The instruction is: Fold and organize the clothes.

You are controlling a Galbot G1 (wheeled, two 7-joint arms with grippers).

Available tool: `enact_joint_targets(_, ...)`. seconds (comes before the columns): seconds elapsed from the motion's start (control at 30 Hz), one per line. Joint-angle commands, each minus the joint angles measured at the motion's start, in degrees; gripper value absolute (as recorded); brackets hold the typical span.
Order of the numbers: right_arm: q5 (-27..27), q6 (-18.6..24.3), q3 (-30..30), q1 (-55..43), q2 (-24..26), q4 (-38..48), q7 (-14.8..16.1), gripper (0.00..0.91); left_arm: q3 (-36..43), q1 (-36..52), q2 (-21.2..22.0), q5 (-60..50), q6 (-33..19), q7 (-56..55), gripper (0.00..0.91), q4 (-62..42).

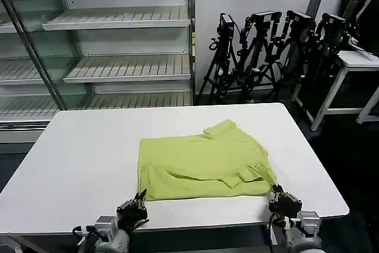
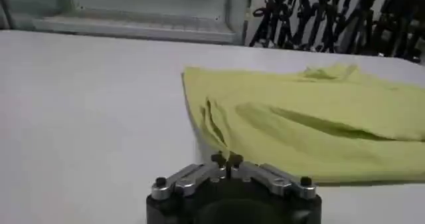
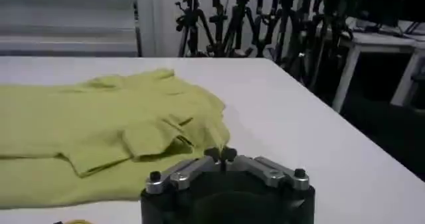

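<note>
The clothes are one lime short-sleeved shirt (image 1: 204,161), lying folded into a rough rectangle in the middle of the white table (image 1: 83,158); a sleeve is tucked over its front right part. My left gripper (image 1: 140,198) sits low at the shirt's front left corner, gripping the hem. In the left wrist view it (image 2: 226,159) is shut with the shirt's corner between its tips. My right gripper (image 1: 277,192) is at the front right corner. Seen from the right wrist, it (image 3: 220,154) is shut too, holding the shirt's (image 3: 99,129) edge.
Both grippers hover by the table's front edge (image 1: 195,224). Bare tabletop stretches to the left and behind the shirt. Beyond the table stand empty shelves (image 1: 118,45) at back left, a cluster of black tripods (image 1: 266,51) at the back, and a second white table (image 1: 358,63) at the right.
</note>
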State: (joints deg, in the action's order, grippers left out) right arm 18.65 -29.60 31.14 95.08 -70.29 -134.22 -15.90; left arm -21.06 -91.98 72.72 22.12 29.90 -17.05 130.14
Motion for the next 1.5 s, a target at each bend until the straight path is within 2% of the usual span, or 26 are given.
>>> enact_joint_targets(0.03, -2.70, 0.17, 0.41, 8.16, 0.09, -5.27, 0.93, 0.000, -0.89, -12.06, 0.38, -3.08, -0.35, -0.22, 0.141, 8.39)
enact_joint_targets(0.07, -3.29, -0.27, 0.33, 8.27, 0.04, -5.43, 0.97, 0.262, -0.84, -12.16, 0.37, -3.41, -0.08, -0.21, 0.353, 8.66)
enact_joint_targets(0.1, -3.90, -0.93, 0.23, 8.34, 0.01, -5.76, 1.10, 0.907, -0.82, -12.23, 0.38, -3.58, 0.02, -0.20, 0.907, 8.66)
enact_joint_targets(0.47, -5.04, -0.48, 2.96, 5.54, 2.09, -9.26, 1.08, 0.907, -5.64, -11.56, -1.40, -2.80, 0.24, -0.57, 0.907, 13.45)
enact_joint_targets(0.67, -1.84, -1.07, 1.60, -5.95, 4.98, -5.60, -0.54, 0.907, -8.72, -2.37, -5.93, 6.59, 0.83, -2.92, 0.907, 9.90)
enact_joint_targets(0.77, 0.94, -2.31, -1.03, -14.42, 6.25, -0.30, -2.16, 0.907, -7.23, 3.38, -8.25, 11.83, 2.43, -4.98, 0.907, 6.01)
enact_joint_targets(0.83, 5.15, -3.50, -4.72, -23.52, 7.20, 5.36, -3.83, 0.907, -5.76, 8.56, -10.17, 16.56, 3.15, -6.72, 0.907, 2.76)
enact_joint_targets(0.93, 9.25, -3.60, -9.32, -31.26, 8.03, 12.54, -5.79, 0.907, -2.70, 15.63, -12.57, 16.98, 3.17, -7.23, 0.907, -2.68)
enact_joint_targets(1.13, 12.68, -3.62, -16.95, -44.19, 7.44, 24.50, -6.84, 0.907, 2.24, 25.74, -15.47, 18.71, 3.22, -9.25, 0.907, -12.38)
enact_joint_targets(1.3, 13.83, -3.62, -21.22, -51.15, 5.82, 32.62, -7.35, 0.907, 7.20, 32.97, -15.87, 19.14, 3.25, -10.34, 0.907, -18.60)
enact_joint_targets(1.5, 16.39, -3.66, -24.91, -57.10, 3.43, 41.39, -7.85, 0.907, 10.87, 39.64, -14.40, 18.85, 3.28, -11.80, 0.907, -25.75)
